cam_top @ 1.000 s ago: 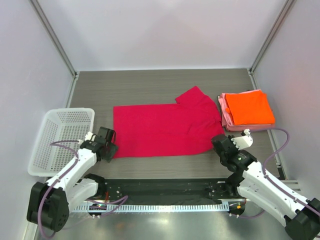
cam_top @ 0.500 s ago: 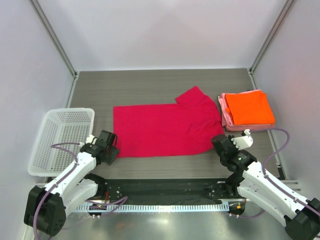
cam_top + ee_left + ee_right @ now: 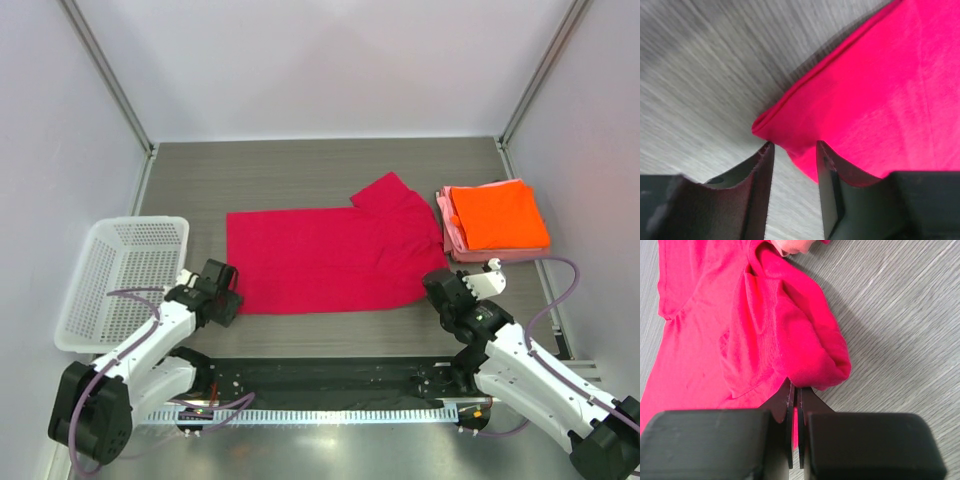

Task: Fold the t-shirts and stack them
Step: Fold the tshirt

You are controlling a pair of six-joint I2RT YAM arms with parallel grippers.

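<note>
I am clamping the red shirt (image 3: pixel 330 260)'s edge at my right pincer (image 3: pixel 795 390)'s tips and holding my left pincer (image 3: pixel 793 146) parted astride its corner, aiming to bite both layers deep before lifting.

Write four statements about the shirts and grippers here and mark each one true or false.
1. The crimson t-shirt lies spread out on the table. True.
2. The orange t-shirt lies under the pink t-shirt. False: the orange one lies folded on top of the pink one.
3. The right gripper is shut on the crimson t-shirt's edge. True.
4. The left gripper is clamped shut, far from any cloth. False: its jaws stand apart at the crimson t-shirt's near corner.
</note>
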